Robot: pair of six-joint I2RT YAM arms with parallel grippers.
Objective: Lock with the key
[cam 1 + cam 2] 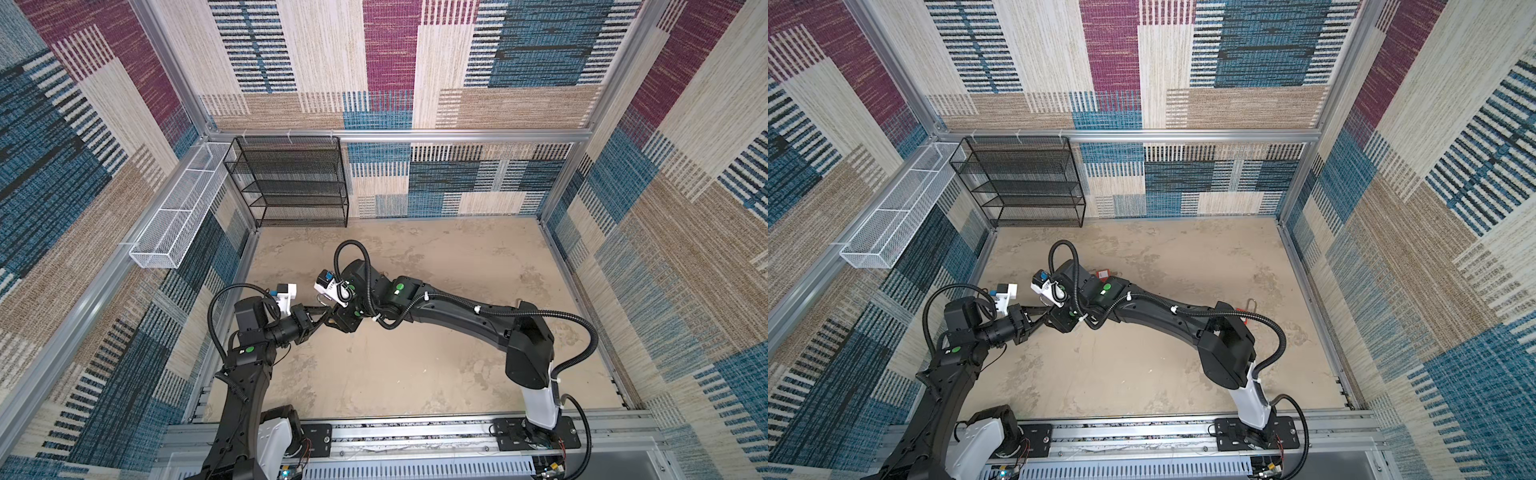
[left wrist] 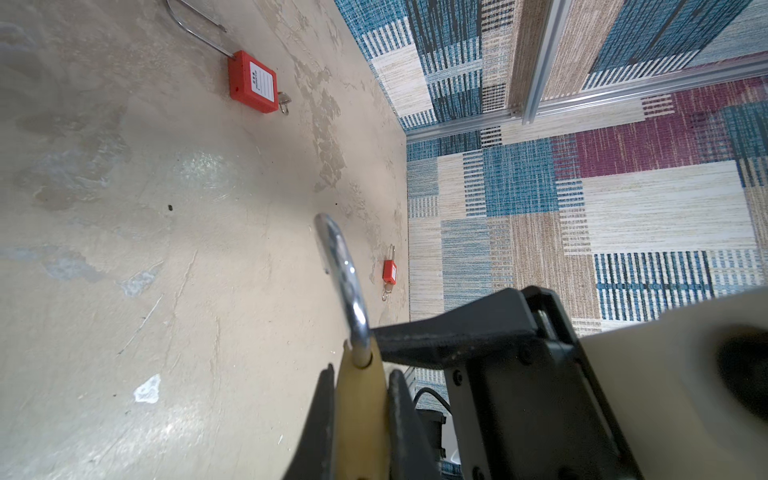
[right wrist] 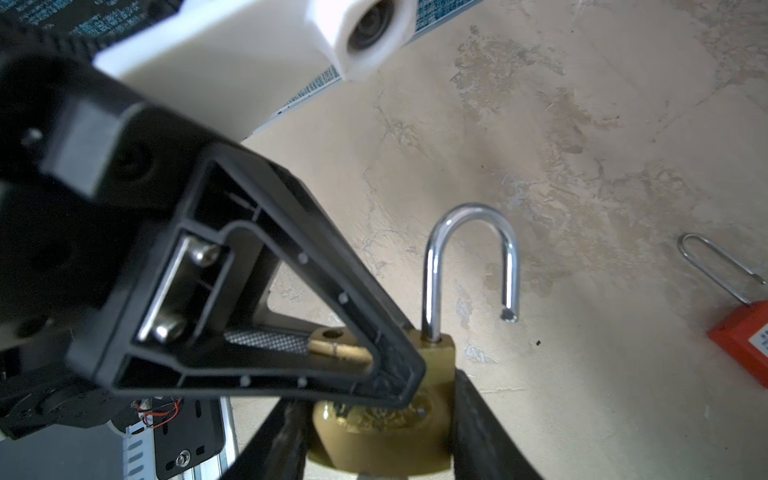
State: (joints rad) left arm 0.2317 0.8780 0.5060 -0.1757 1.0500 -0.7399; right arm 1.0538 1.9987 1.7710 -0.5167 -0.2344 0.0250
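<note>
Where the two arms meet, out in front of the black mesh rack (image 1: 291, 183) and well apart from it, the brass padlock (image 3: 386, 436) is held off the tabletop (image 1: 436, 353) by both pincers at once. From where I stand there is plenty of bare table to the rack's right. An aluminium rail (image 1: 248, 257) and carpet-patterned walls (image 1: 478, 183) close the surface in, and a white mesh tray (image 1: 166, 232) runs along the side wall just beside the rack.

The right gripper (image 3: 380, 399) has its jaws set apart by the width of the lock's body, one finger on each narrow side. The left gripper (image 2: 362, 370) is pinched nearly together across the flat faces, its black fingers (image 2: 326, 415) touching brass on both sides.

The lock's long axis runs from body to shackle (image 3: 469, 220), which points away from both sets of fingers, out over the table. How steeply it tilts I cannot tell. The shackle stands open, its free leg swung clear of the socket hole (image 3: 332, 332).

It is a polished steel hoop on a rounded brass body with an embossed face. The table is mottled beige and scuffed. One red padlock (image 2: 252, 81), boxy with a white label and a long thin shackle, lies forward of the rack's right end. The other red padlock (image 2: 389, 272) lies farther to the rack's right.
</note>
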